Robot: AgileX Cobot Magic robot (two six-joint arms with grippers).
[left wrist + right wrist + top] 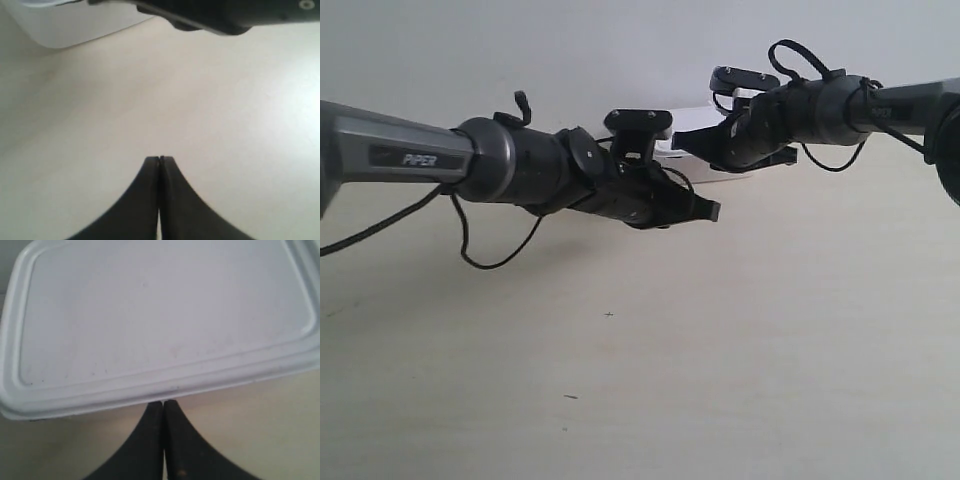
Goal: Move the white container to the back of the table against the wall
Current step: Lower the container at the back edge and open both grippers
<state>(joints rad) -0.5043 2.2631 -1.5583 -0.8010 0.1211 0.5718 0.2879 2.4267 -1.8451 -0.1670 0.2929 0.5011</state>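
The white container [160,315] fills the right wrist view, its lid with the raised rim facing up. My right gripper [163,402] is shut with nothing held, its tips right at the lid's near edge. In the exterior view the container [692,120] sits far back on the table [720,350] near the wall [520,50], mostly hidden behind both arms. The arm at the exterior view's right ends at the container, gripper [678,142]. My left gripper [160,159] is shut and empty over bare tabletop, a container corner [75,25] well beyond it.
The arm at the exterior view's left reaches across the middle, its gripper [713,210] just in front of the other arm's wrist. A dark part of the other arm [225,12] crosses the left wrist view. Black cables [490,255] hang below the arm.
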